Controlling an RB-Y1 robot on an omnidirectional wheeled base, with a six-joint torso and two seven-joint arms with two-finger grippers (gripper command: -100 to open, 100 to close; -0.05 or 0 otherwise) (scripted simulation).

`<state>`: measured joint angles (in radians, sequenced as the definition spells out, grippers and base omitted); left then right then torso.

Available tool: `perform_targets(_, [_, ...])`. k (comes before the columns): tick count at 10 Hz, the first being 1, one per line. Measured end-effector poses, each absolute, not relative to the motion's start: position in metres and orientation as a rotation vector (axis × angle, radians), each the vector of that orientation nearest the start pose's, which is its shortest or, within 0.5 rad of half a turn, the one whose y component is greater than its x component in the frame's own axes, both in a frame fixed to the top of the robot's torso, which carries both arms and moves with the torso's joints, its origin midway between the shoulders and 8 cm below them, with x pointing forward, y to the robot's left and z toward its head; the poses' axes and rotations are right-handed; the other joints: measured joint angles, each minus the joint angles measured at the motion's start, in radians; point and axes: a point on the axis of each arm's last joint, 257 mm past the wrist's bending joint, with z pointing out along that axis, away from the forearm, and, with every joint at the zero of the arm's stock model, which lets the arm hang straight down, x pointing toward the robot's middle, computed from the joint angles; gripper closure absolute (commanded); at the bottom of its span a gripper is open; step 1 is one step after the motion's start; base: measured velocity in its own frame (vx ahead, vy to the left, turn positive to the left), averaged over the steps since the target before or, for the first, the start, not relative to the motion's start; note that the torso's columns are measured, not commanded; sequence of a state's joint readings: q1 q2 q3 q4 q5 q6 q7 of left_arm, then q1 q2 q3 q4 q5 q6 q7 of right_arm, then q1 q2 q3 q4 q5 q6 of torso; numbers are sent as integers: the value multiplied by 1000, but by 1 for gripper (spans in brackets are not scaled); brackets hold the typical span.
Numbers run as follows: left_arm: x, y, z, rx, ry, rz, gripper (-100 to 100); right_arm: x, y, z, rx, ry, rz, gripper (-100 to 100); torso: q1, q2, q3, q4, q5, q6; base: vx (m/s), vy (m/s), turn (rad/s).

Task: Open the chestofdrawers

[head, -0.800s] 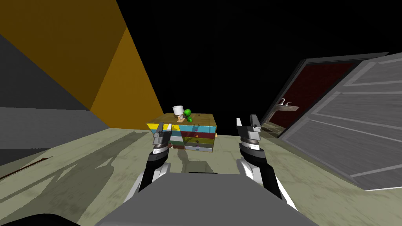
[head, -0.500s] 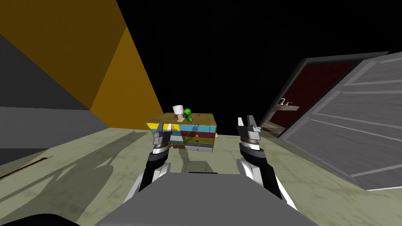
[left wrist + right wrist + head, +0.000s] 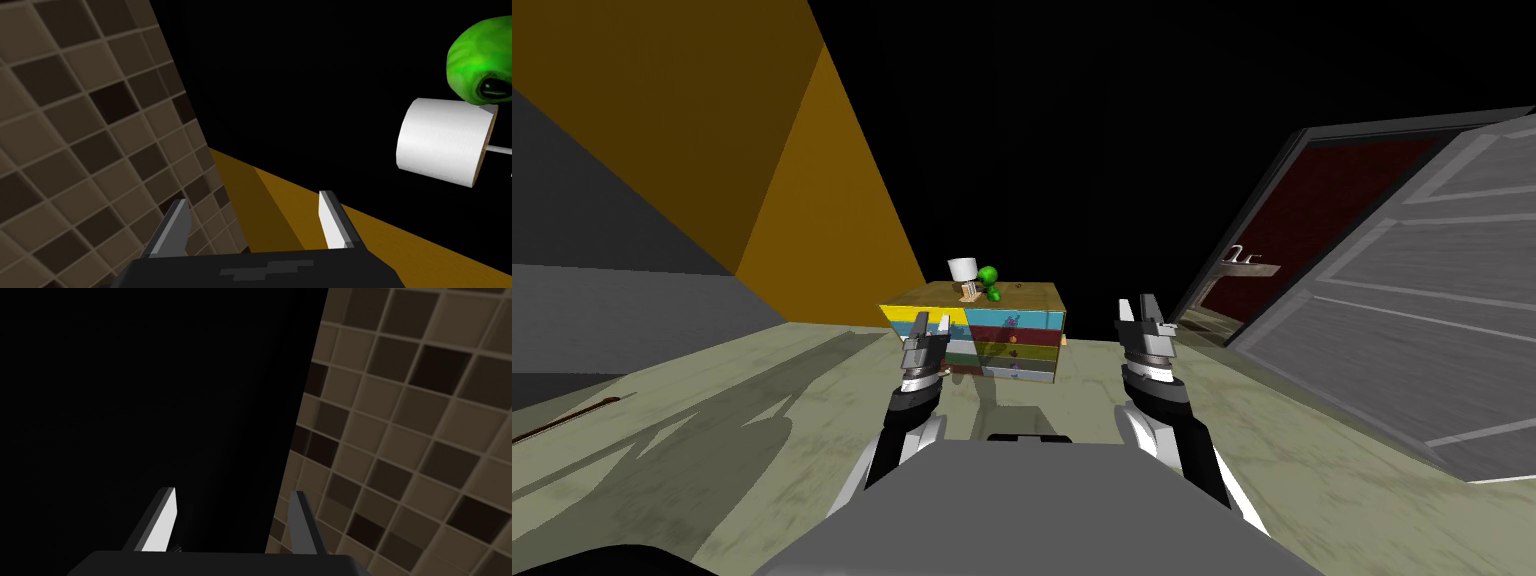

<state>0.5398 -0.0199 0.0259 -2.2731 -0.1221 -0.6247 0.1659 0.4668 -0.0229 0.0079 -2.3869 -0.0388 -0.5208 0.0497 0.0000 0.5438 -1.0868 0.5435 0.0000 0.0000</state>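
Approach stage, by my reading: chest of drawers (image 3: 1002, 350) stood well ahead across the pale floor (image 3: 762, 420), backed by a black area, out of reach of both arms. Its fronts ran in coloured bands (yellow, cyan, dark red, olive, grey) and all looked flush, none pulled. Knobs (image 3: 1011, 340) showed as mere dots on the fronts, too small to say more. White cylinder (image 3: 963, 269) and green object (image 3: 989, 276) sat on its top, just beside each other. Left hand (image 3: 929, 322) was held forward, fingers spread, nothing between them. Right hand (image 3: 1136, 308) was likewise spread and empty, off to the side of the chest. Grey door (image 3: 1392, 330) stood open at the right. Next move, as judged: close the distance, then line one hand on a knob before pinching. No brands, labels or writing could be read.
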Motion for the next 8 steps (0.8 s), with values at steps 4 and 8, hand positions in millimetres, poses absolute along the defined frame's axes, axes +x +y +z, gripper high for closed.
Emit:
perform_targets(4, [326,266,23,-558,630,-1370,-100,317,-269,84,523,508,1336,0,0,190,-384,190,0,0,20,-2,-8])
perform_targets(8, [339,259,-3,-524,727,-1369,-100,317,-269,84,523,508,1336,0,-1,194,-390,194,0,0,60,-5,-19])
